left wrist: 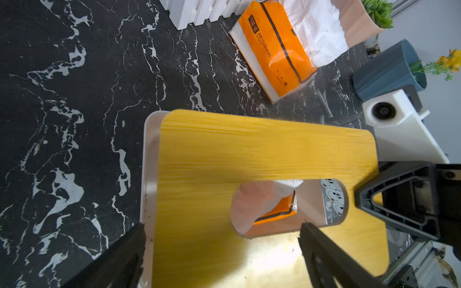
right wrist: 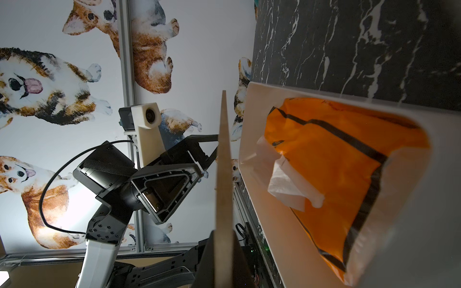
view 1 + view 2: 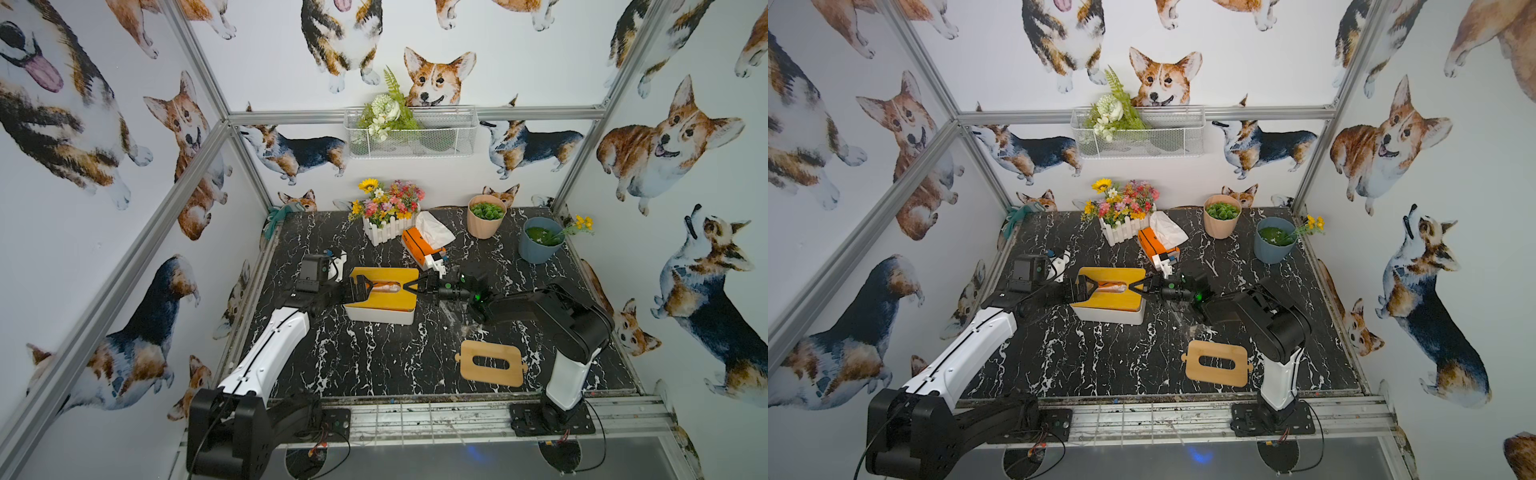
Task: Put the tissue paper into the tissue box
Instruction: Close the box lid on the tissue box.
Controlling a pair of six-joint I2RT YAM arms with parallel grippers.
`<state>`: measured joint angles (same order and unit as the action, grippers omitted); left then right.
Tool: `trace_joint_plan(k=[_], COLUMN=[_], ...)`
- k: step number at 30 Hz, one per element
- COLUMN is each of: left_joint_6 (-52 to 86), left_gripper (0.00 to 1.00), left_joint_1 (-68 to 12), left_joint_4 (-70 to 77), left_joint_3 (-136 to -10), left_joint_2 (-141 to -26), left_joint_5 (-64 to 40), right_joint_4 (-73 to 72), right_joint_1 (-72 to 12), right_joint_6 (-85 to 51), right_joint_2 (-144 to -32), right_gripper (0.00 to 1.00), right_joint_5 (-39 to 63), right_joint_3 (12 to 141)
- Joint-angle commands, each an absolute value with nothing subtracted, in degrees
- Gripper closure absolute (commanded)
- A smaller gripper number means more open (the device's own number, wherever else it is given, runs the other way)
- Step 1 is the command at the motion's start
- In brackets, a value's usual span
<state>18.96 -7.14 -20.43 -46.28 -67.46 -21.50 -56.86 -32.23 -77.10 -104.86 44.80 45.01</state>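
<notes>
**A:** Where's the tissue paper?

**B:** The orange tissue pack lies inside the white tissue box at mid-table, with a white sheet poking out of its top.

**A:** And the cover?

**B:** The bamboo lid is over the box but raised off the rim on the right arm's side. The right wrist view shows a clear gap there. The right gripper is clamped on the edge at that end.

**A:** Left arm?

**B:** The left gripper hovers at the lid's other end, jaws spread wide, holding nothing.

**A:** Anything else?

**B:** A second orange pack lies just beside the white flower fence, and a spare bamboo lid lies flat near the right arm's base.
</notes>
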Motion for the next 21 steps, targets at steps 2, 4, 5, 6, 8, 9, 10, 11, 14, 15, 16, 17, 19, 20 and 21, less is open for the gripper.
trace_joint_plan(k=[2, 4, 5, 6, 8, 9, 10, 11, 14, 15, 16, 17, 19, 20, 21], left_joint_6=[19.51, 19.75, 19.84, 19.84, 19.86, 19.95, 19.95, 19.93, 20.20, 20.30, 20.41, 20.53, 20.65, 20.74, 20.74], left_gripper=[0.01, 0.01, 0.01, 0.01, 0.00, 0.00, 0.00, 0.00, 0.00, 0.00, 0.00, 0.00, 0.00, 0.00, 0.00], left_joint_1=[-7.12, -7.12, -7.12, -7.12, -7.12, -7.12, -7.12, -7.12, -7.06, -7.03, -7.03, -6.95, -6.94, -6.95, -6.94], left_joint_4=[-18.90, -18.56, -18.47, -18.37, -18.13, -18.03, -18.02, -17.94, -17.45, -17.24, -17.12, -16.99, -16.91, -16.90, -16.88], left_joint_3=[-46.32, -46.32, -46.40, -46.41, -46.43, -46.46, -46.41, -46.37, -45.82, -45.63, -45.46, -45.36, -45.28, -45.21, -45.21], left_joint_2=[-66.94, -65.93, -65.39, -64.71, -63.38, -62.61, -61.85, -61.28, -59.34, -58.88, -58.49, -58.38, -58.18, -58.18, -58.18], left_joint_5=[-22.39, -22.72, -22.68, -22.47, -21.89, -21.54, -20.94, -20.41, -19.19, -19.08, -19.09, -19.09, -19.29, -19.42, -19.51], right_joint_4=[-50.82, -49.67, -48.97, -47.90, -45.79, -44.68, -43.58, -42.70, -40.33, -39.66, -39.20, -39.11, -39.10, -38.96, -38.85], right_joint_1=[-32.26, -32.44, -32.59, -32.85, -33.53, -34.11, -34.63, -35.09, -36.42, -36.64, -36.74, -36.74, -36.69, -36.65, -36.44], right_joint_6=[-74.68, -74.21, -73.89, -73.39, -72.21, -71.45, -70.79, -70.23, -68.64, -68.19, -67.77, -67.61, -67.27, -66.97, -66.65], right_joint_2=[-103.84, -102.93, -102.41, -101.95, -101.05, -100.61, -100.25, -100.07, -99.60, -99.45, -99.40, -99.35, -99.33, -99.23, -99.10], right_gripper=[1.00, 1.00, 1.00, 1.00, 1.00, 1.00, 1.00, 1.00, 1.00, 1.00, 1.00, 1.00, 1.00, 1.00, 1.00], right_joint_5=[43.33, 43.06, 42.89, 42.53, 41.73, 41.37, 40.89, 40.49, 38.76, 38.10, 37.63, 37.29, 36.77, 36.61, 36.33], right_joint_3=[45.96, 46.38, 46.74, 47.05, 47.86, 48.43, 48.97, 49.39, 50.44, 50.53, 50.45, 50.22, 49.35, 48.93, 48.34])
